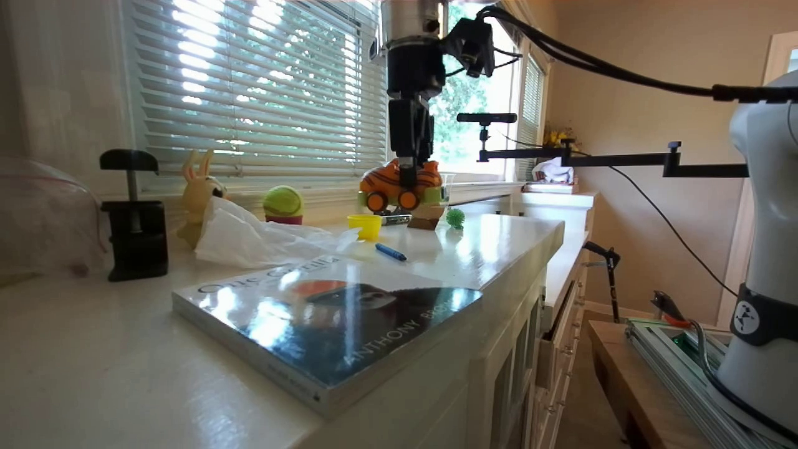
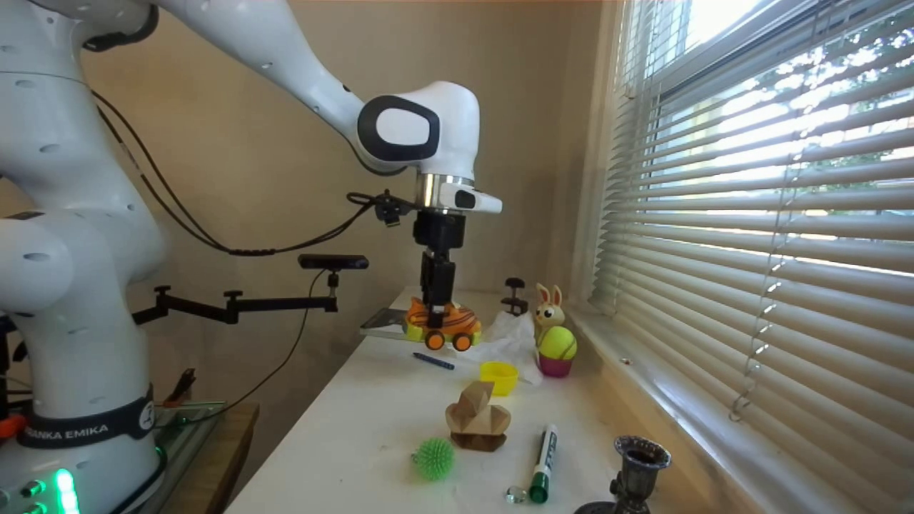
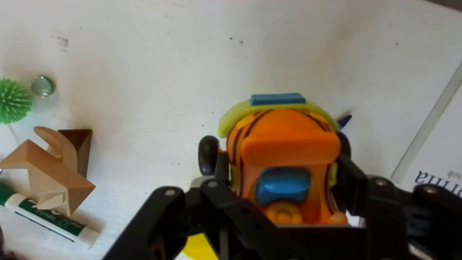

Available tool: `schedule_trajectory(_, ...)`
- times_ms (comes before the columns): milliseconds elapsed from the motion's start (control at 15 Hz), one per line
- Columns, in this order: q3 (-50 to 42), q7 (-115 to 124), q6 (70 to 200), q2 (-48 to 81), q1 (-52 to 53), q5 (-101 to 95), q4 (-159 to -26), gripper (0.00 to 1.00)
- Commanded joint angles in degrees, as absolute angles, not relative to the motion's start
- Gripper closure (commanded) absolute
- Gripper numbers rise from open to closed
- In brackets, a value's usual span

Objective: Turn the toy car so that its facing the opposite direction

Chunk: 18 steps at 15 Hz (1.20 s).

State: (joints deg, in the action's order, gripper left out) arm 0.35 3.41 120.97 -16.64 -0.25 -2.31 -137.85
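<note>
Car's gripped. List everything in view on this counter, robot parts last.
toy car: one, orange, above white counter
book: one, dark and white, on counter
crayon: one, blue, near book
ball: one, yellow-green, in one magenta cup
rabbit: one, cream, near ball
crumpled sheet: one, white, beside rabbit
open cup: one, yellow, near crumpled sheet
clamp: one, black, near rabbit
spiky ball: one, green, on counter
folded figure: one, brown, near spiky ball
marker: one, green and white, near folded figure
glass beads: at least two, clear, by spiky ball and marker
candlestick: one, dark, near marker
clear object: one, colourless, leftmost in an exterior view, unidentified
robot arm: one, white, over counter
jaws: one pair, black, closed on toy car
</note>
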Motion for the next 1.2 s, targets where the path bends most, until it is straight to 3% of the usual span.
schedule_trajectory(0, 2.7, 15.91, 121.98, -16.63, -1.17, -2.29, -137.17, 0.55)
schedule_trajectory(600, 5.67, 43.37, 121.74, -16.93, -2.13, -0.33, -137.22, 0.55)
schedule_trajectory(667, 5.01, 38.63, 121.34, -16.64, -1.4, -1.63, -137.74, 0.3)
schedule_trajectory(1067, 5.11, 42.42, 121.34, -16.64, -1.59, -1.61, -137.74, 0.3)
schedule_trajectory(1133, 5.71, 46.21, 121.45, -16.29, -2.21, -2.31, -137.44, 0.55)
